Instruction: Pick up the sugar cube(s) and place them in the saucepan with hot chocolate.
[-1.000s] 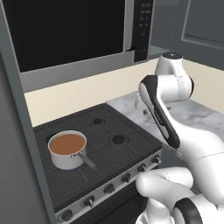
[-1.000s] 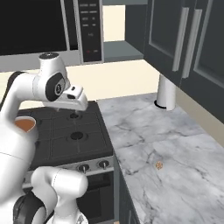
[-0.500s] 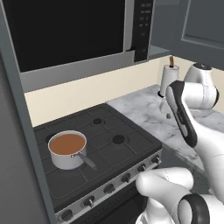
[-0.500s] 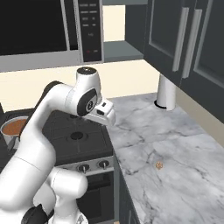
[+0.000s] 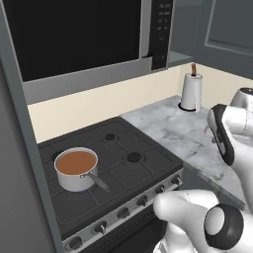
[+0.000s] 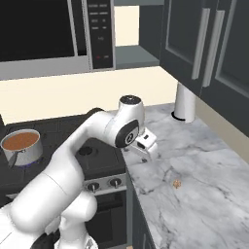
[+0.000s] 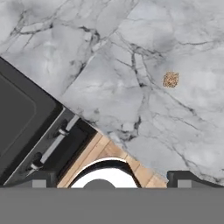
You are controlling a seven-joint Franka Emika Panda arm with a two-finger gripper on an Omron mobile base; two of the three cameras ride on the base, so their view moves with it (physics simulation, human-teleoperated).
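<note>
The marble counter [image 6: 204, 194] runs to the right of the black stove [image 5: 118, 168]. On the stove's front-left burner sits the saucepan [image 5: 75, 169], brown liquid inside, well apart from the counter. The gripper [image 6: 146, 150] hangs over the counter's stove-side edge, jaws spread wide, holding and touching nothing. The small brown sugar cube [image 7: 170, 79] lies on the counter, near the gripper.

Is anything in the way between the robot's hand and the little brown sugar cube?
No. The open gripper hangs above bare marble counter, and the sugar cube lies alone a little farther along it.
</note>
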